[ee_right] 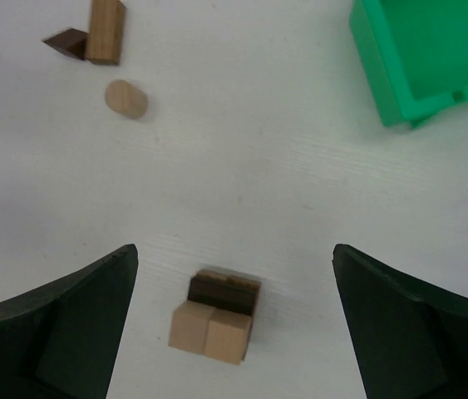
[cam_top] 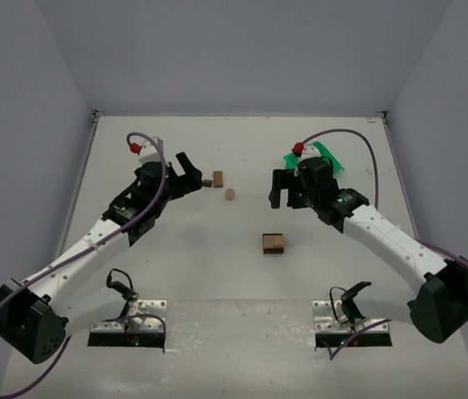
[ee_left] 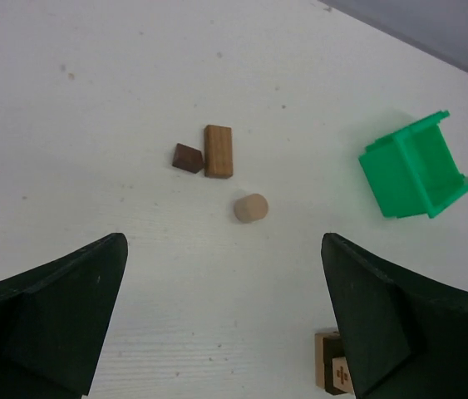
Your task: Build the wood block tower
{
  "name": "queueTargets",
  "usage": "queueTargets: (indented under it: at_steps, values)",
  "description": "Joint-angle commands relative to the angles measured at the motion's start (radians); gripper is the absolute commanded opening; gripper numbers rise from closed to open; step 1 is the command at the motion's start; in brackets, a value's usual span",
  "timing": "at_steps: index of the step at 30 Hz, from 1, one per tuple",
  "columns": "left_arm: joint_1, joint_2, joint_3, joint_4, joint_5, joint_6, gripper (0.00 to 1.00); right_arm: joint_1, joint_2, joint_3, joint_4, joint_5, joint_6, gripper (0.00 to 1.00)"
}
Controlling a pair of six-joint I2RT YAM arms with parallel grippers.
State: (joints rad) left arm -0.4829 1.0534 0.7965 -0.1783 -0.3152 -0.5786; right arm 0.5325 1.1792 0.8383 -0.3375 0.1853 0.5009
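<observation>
The left gripper (cam_top: 191,172) and right gripper (cam_top: 284,193) both gape empty; best to straddle the cylinder (cam_top: 229,194) squarely, then centre it on the stack (cam_top: 273,243).

Wood block tower (ee_left: 327,370) cut by the bottom edge, green bin (cam_top: 327,155) half behind right arm (cam_top: 383,233)

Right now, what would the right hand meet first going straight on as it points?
Either the small wood block stack or the bare table ahead of the open right hand; depth is unclear, so which it would reach first can't be told.
</observation>
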Motion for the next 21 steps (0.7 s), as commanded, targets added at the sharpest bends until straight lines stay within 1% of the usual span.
queueTargets:
  at_steps: [1, 2, 5, 7, 8, 9, 10, 12, 15, 18, 21]
  values:
    - [0.108, -0.037, -0.046, -0.055, -0.026, -0.045, 1.0, 0.066, 0.217, 0.177, 0.096, -0.059, -0.013, 0.99]
    - [0.127, -0.04, -0.054, -0.05, -0.012, -0.047, 1.0, 0.08, 0.236, 0.224, 0.095, -0.045, -0.009, 0.99]
    - [0.168, -0.054, -0.073, -0.04, 0.011, -0.043, 1.0, 0.127, 0.479, 0.426, 0.09, 0.026, 0.033, 0.99]
    - [0.172, -0.058, -0.081, -0.046, 0.0, -0.041, 1.0, 0.156, 0.591, 0.527, 0.07, 0.08, 0.059, 0.99]
    - [0.173, -0.059, -0.084, -0.05, -0.003, -0.037, 1.0, 0.166, 0.684, 0.629, 0.043, 0.135, 0.069, 0.99]
    - [0.175, -0.061, -0.088, -0.053, -0.005, -0.035, 1.0, 0.176, 0.743, 0.694, 0.016, 0.17, 0.076, 0.99]
    - [0.175, -0.065, -0.095, -0.051, -0.002, -0.034, 1.0, 0.183, 0.774, 0.729, -0.011, 0.175, 0.076, 0.99]
    - [0.175, -0.078, -0.112, -0.038, 0.01, -0.026, 1.0, 0.193, 0.945, 0.919, -0.069, 0.202, 0.079, 0.99]
    - [0.175, -0.095, -0.134, -0.006, 0.056, -0.014, 1.0, 0.192, 1.095, 1.1, -0.133, 0.212, 0.089, 0.99]
    - [0.175, -0.12, -0.153, 0.014, 0.067, -0.012, 1.0, 0.196, 1.163, 1.144, -0.111, 0.235, 0.091, 0.99]
    - [0.175, -0.13, -0.166, 0.026, 0.082, -0.009, 1.0, 0.196, 1.206, 1.138, -0.059, 0.24, 0.088, 0.99]
